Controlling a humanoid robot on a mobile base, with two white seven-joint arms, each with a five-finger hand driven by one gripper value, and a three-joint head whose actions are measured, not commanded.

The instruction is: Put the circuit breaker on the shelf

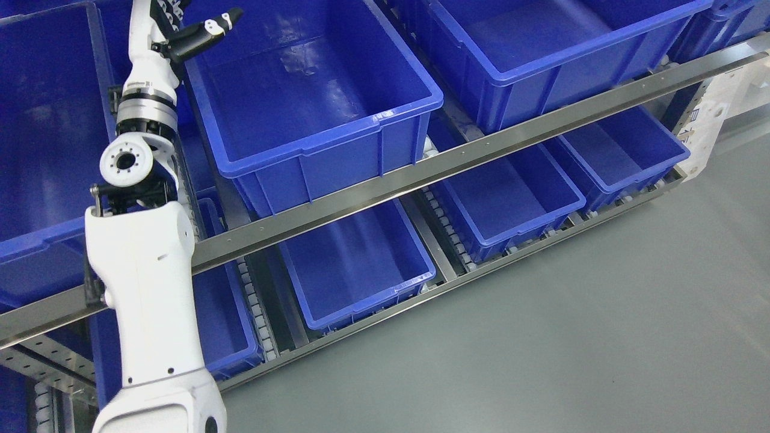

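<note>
At least eight blue bins (313,114), one shelf rack (421,171), one robot arm (144,270)

Nothing can be read with certainty. A small dark marking sits on the white forearm section (144,81) at the far left, too small to make out. Faint grey characters show on the white post (716,114) at the far right, too blurred to read
</note>
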